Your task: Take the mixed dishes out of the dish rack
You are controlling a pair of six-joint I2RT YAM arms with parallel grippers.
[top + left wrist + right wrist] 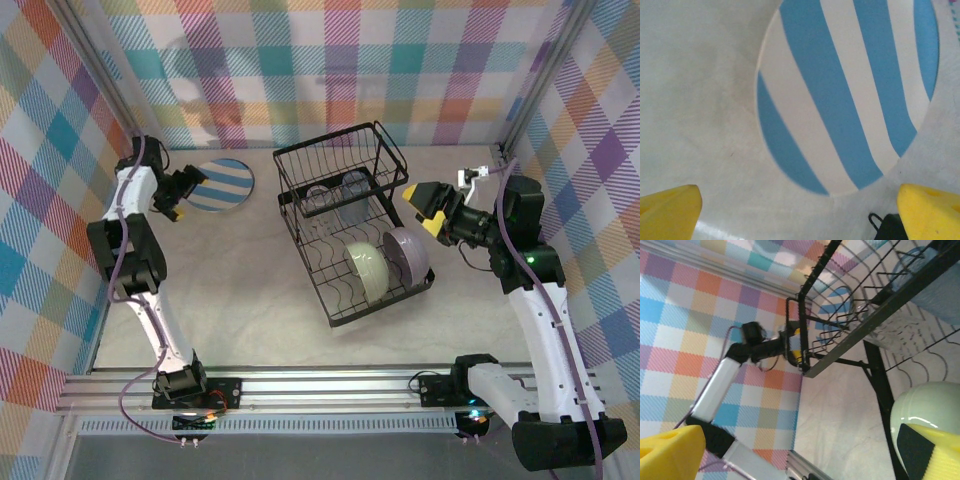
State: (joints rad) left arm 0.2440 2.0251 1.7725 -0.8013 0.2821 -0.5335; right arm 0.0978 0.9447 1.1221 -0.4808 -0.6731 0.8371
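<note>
Left gripper (800,215) spread, blue-striped plate (845,95) below

No legible txt, labels, brands or nos. anywhere. Looked over striped plate (222,185), dish rack (325,139), arm housings and checked backdrop: nil readable on any.
</note>
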